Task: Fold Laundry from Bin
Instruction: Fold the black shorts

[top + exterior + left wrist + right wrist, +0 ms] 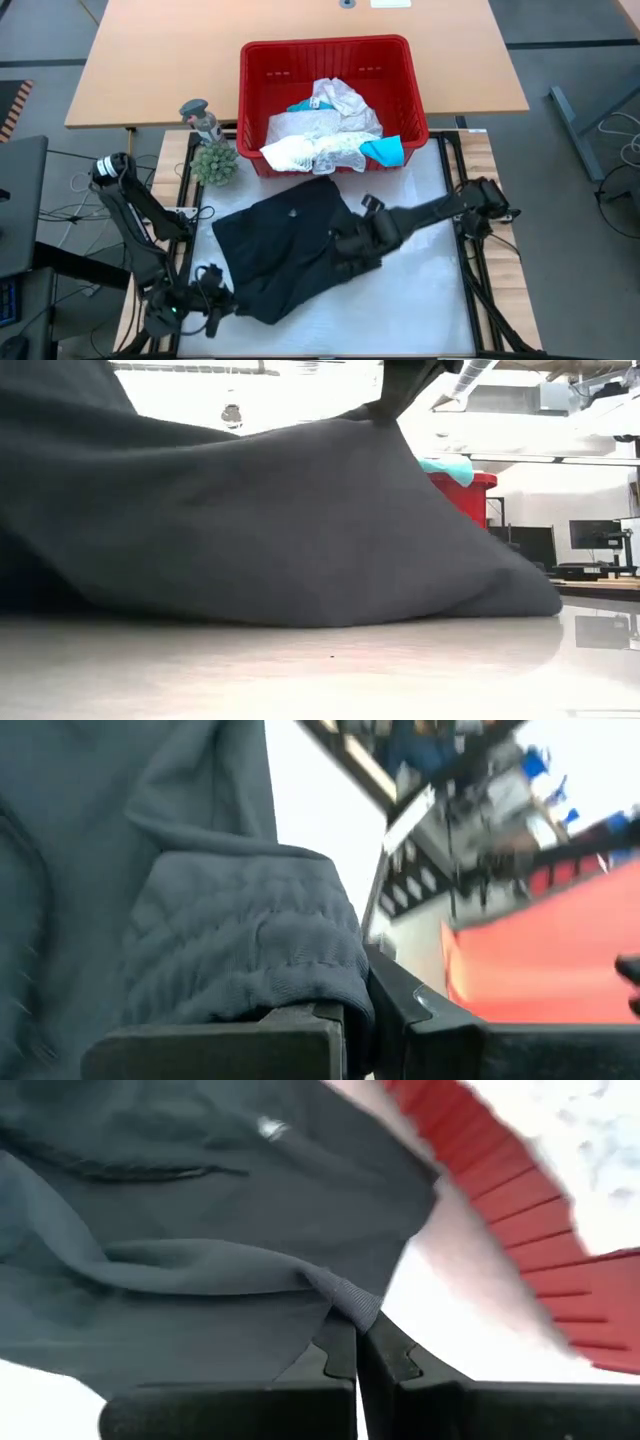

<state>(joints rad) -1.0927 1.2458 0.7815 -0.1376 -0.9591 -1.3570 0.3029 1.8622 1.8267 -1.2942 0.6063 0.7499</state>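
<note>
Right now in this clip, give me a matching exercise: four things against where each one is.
Things:
1. black garment
2. white lacy laundry
3. green plant
4. left gripper

Places:
A. beside the bin's outer left wall
B. held up in front of the bin
C. inside the bin
D. at the garment's near left corner, shut on it

Pairs: 1-B, 2-C, 3-A, 4-D

My two arms are matte black, built of slim tubular links joined by chunky rounded joints. The left black jointed arm (135, 215) carries thin dark cables along its links, and a small green light shows near its wrist. The right black jointed arm (430, 212) looks the same, with blocky housing at its shoulder. My wrist cameras show flat, square-edged black fingers (340, 1350) with angular bevelled faces.
</note>
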